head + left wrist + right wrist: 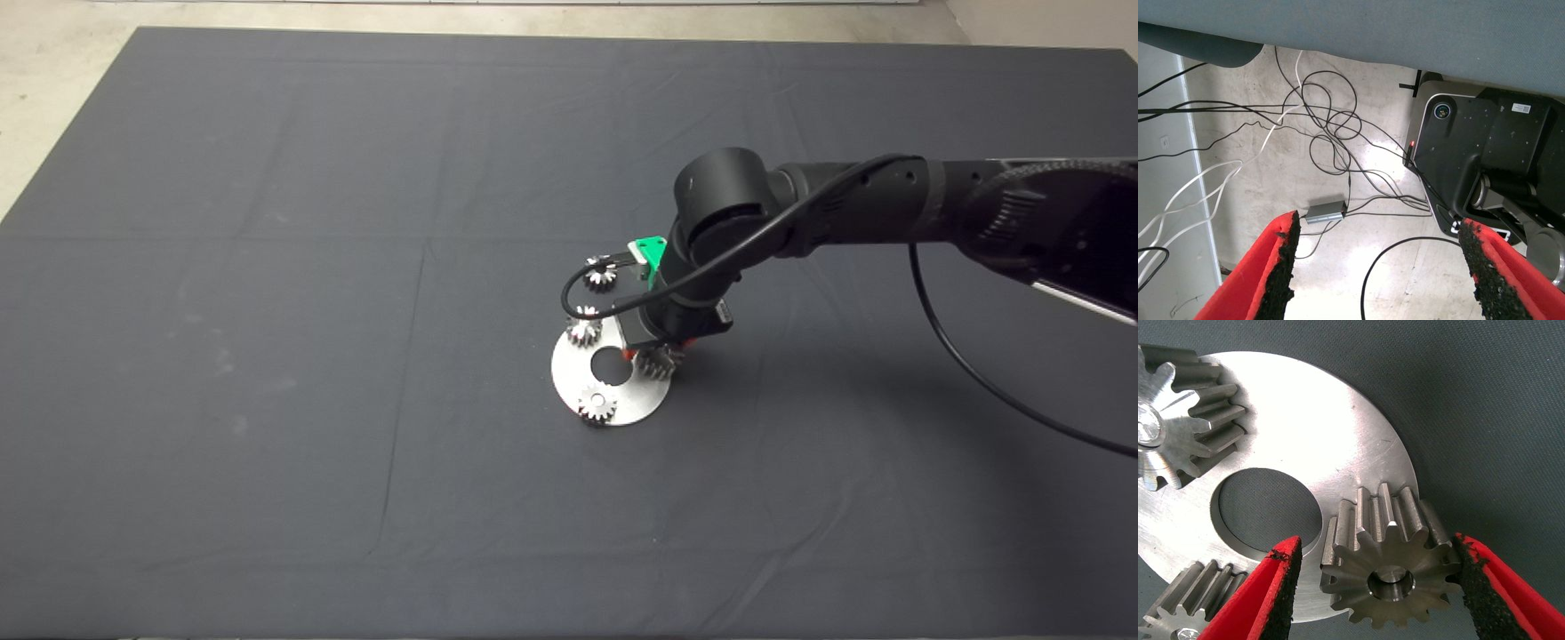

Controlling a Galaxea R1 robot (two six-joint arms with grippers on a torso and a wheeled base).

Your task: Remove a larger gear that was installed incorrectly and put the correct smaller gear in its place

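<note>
Gear (1388,577) unmarked, between open right gripper (1378,587)

Four gears are showing on the mat (267,311): three small gears (597,406), (584,328), (602,272) and seemingly one larger gear (1388,577), partly hidden overhead. One round steel plate (645,400) is lying there.
</note>
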